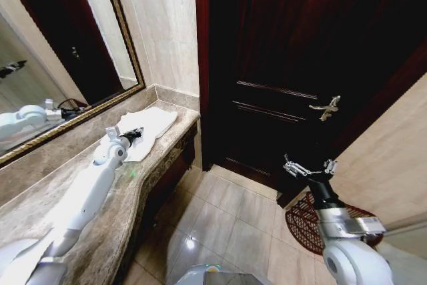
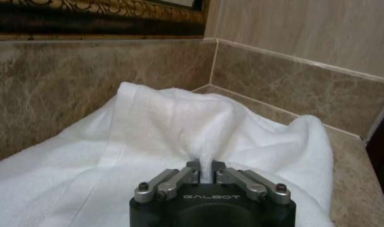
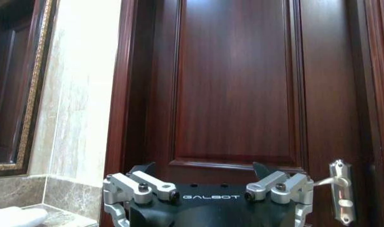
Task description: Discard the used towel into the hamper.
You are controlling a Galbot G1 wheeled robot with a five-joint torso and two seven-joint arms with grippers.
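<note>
A white towel (image 1: 150, 127) lies crumpled on the marble counter (image 1: 113, 225) in the far corner by the mirror. My left gripper (image 1: 135, 134) rests on it and is shut on a pinched fold of the towel (image 2: 179, 127), which rises in a ridge between the fingers (image 2: 193, 171). The hamper (image 1: 305, 223), a reddish-brown wire basket, stands on the floor at lower right, partly hidden behind my right arm. My right gripper (image 1: 308, 168) hangs open in the air in front of the dark door, above the hamper, holding nothing.
A dark wooden door (image 1: 300, 51) with a metal lever handle (image 1: 325, 107) faces me. A gold-framed mirror (image 1: 60, 51) hangs above the counter. Tiled floor (image 1: 227, 218) lies between counter and door. A beige wall stands at right.
</note>
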